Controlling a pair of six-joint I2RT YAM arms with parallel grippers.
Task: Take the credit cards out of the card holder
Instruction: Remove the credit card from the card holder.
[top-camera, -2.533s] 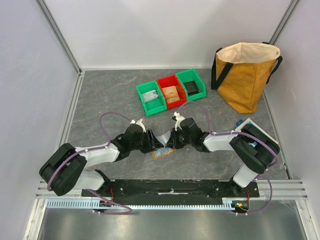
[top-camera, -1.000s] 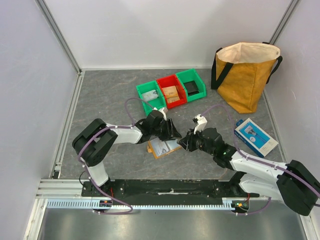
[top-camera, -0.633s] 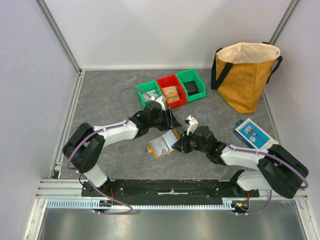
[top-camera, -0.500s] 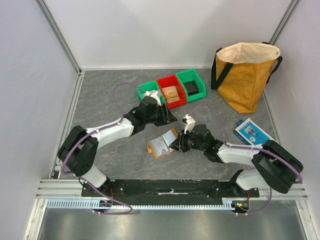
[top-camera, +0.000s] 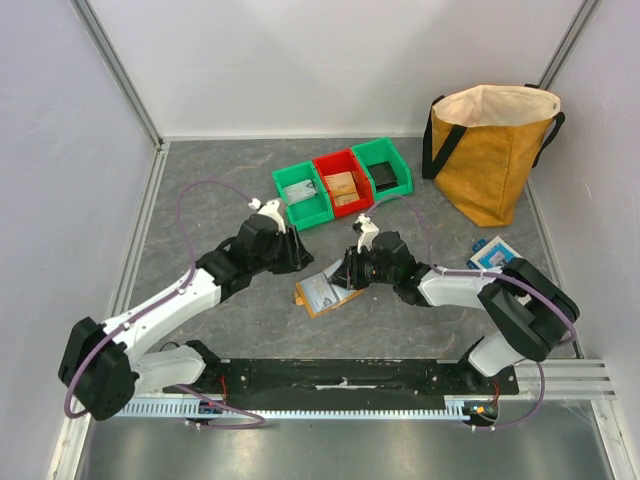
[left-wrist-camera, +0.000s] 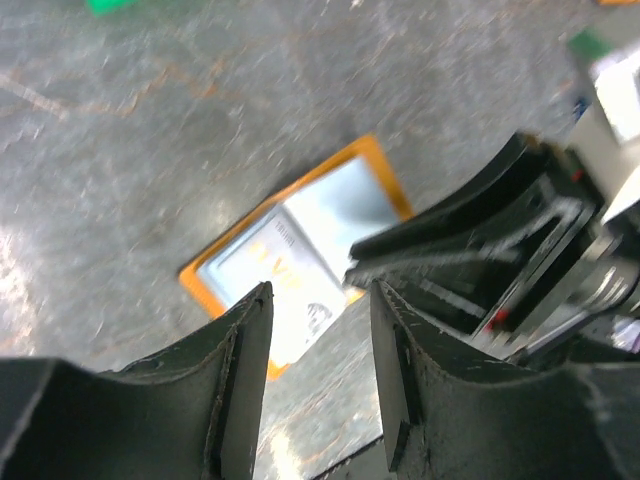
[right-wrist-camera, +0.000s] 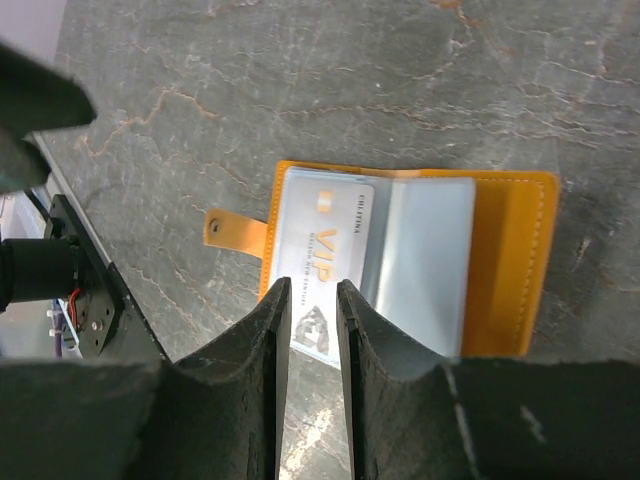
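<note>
Left gripper first: your wrist view shows its two fingers parted with nothing between them, hanging above the grey table. That picture is smeared, so you lose the fine detail. Through the gap you see the card holder lying open and flat, an orange border round pale panels, with its right side hidden behind the black body of the right gripper.

Over to the right wrist: jaws a narrow slit apart, nothing clamped between them, poised over the holder's near edge. Whether the tips touch it, you cannot tell. One credit card, greyish-white with VIP printed on it, sits in the left panel, its lower corners covered by the fingers. The right panel is pale blue; card or bare sleeve, you cannot say. A strap tab sticks out to the left.

From above, the right arm cuts off most of the blue-and-white box. Beyond stand the three bins, contents too small to read, and the mustard bag.
</note>
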